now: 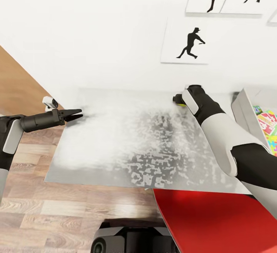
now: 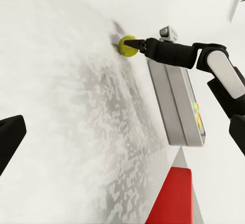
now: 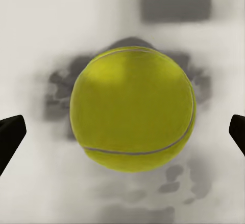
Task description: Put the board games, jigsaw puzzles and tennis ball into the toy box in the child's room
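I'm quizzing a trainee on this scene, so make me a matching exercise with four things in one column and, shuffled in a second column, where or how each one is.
Things:
1. small yellow-green tennis ball
2. shallow light-grey toy box
3. left gripper
4. right gripper

Places or states:
A. hovering at the left edge of the white-topped table
B. holding colourful printed boxes, at the table's right end
C. open, fingertips either side of the ball
D. on the tabletop near the wall

Pairs: 1-D, 2-B, 3-A, 4-C
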{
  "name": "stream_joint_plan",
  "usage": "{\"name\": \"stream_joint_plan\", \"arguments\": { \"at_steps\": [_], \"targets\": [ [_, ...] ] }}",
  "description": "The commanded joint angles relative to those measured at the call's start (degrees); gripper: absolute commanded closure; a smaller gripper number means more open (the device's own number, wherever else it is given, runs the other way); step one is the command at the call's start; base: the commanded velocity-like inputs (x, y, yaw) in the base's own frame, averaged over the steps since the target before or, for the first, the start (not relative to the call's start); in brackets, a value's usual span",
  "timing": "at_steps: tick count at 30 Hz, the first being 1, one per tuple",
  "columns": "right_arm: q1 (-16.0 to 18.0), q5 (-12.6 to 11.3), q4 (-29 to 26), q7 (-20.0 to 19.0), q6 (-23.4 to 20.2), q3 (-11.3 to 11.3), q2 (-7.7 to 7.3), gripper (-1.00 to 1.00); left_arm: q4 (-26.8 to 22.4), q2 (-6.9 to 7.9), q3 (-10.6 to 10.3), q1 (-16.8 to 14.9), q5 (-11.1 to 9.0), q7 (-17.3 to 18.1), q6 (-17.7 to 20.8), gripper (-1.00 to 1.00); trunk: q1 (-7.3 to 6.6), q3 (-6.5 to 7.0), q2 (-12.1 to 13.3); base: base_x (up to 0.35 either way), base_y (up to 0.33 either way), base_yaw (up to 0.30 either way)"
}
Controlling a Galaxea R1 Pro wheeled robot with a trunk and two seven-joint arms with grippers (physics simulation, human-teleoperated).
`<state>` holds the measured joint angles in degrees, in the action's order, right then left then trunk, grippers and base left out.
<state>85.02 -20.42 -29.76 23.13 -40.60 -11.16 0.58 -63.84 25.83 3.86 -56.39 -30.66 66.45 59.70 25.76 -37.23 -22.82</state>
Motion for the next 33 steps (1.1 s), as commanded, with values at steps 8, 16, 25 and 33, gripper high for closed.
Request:
{"name": "stream_joint_plan", "arguments": {
  "at_steps": [8,16,25,33],
  "targets": [
    [-0.19,-0.75,-0.15,0.47,0.01,-0.35,0.01,-1.00,-0.01,0.03,0.01,-0.04,-0.01,0.17,0.30,-1.00,0.03,-0.80,-0.10,0.000,0.000,0.000],
    [-0.14,-0.69,-0.21,0.53,0.01,-0.35,0.27,-1.00,0.02,0.10,0.01,-0.04,-0.01,0.17,0.30,-1.00,0.03,-1.28,-0.10,0.000,0.000,0.000],
    [-0.04,-0.59,-0.21,0.58,0.00,-0.35,0.15,-1.00,-0.02,0.07,0.01,-0.04,-0.01,0.17,0.30,-1.00,0.03,-1.31,-0.10,0.000,0.000,0.000],
    [0.16,-0.44,-0.27,0.64,0.00,-0.35,-0.01,-1.00,-0.01,0.02,0.01,-0.04,-0.01,0.17,0.30,-1.00,0.03,-1.44,-0.10,0.000,0.000,0.000]
  ]
}}
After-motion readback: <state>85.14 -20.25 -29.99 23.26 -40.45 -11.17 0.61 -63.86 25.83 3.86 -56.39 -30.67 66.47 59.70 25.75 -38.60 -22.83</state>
